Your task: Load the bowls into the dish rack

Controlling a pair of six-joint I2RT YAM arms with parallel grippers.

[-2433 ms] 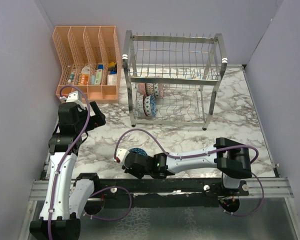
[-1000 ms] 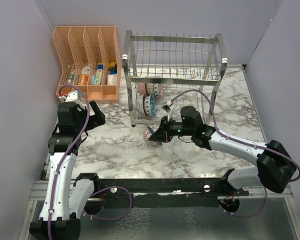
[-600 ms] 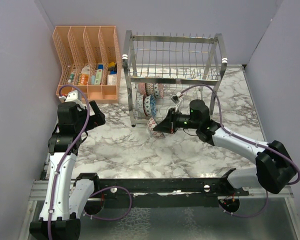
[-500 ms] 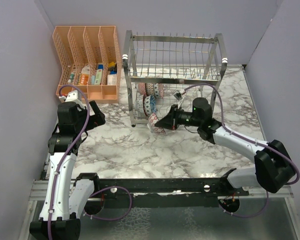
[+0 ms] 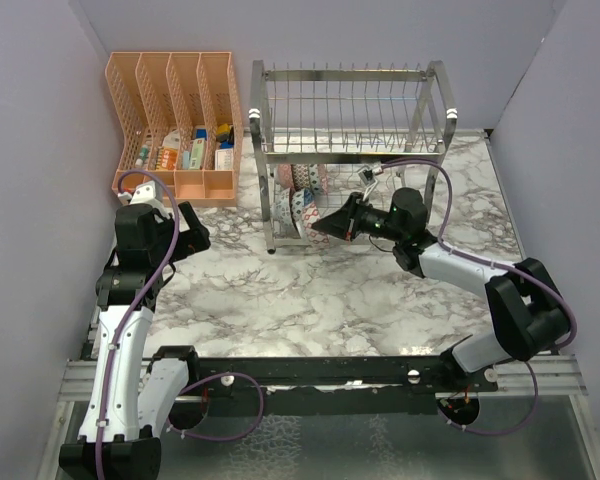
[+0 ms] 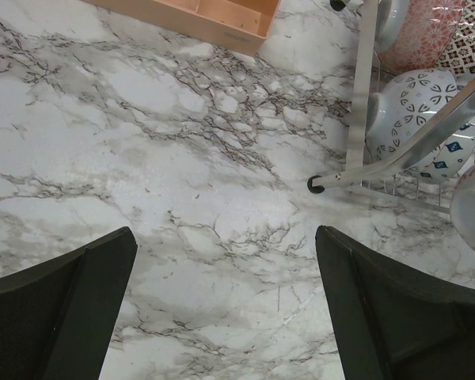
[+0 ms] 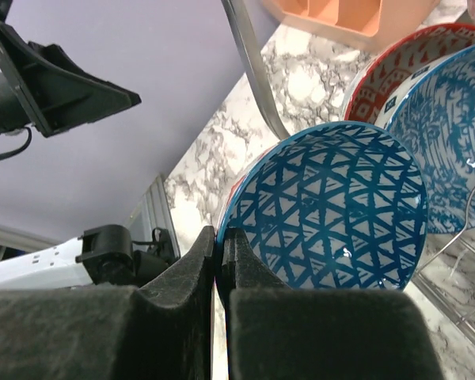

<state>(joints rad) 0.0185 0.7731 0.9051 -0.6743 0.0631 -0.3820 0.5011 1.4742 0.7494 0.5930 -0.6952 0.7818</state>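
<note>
Several bowls (image 5: 298,190) already sit in the dish rack (image 5: 340,71); the right gripper (image 7: 219,237), clamped on the rim of a blue bowl (image 7: 332,214), holds it at the left end, left gripper (image 6: 226,237) agape.

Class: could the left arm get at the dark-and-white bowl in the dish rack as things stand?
Probably not easily. The left gripper hangs open over marble outside the dish rack's corner post, a bar crosses the dark-and-white bowl, and the right gripper, shut on a blue bowl, occupies the front.
</note>
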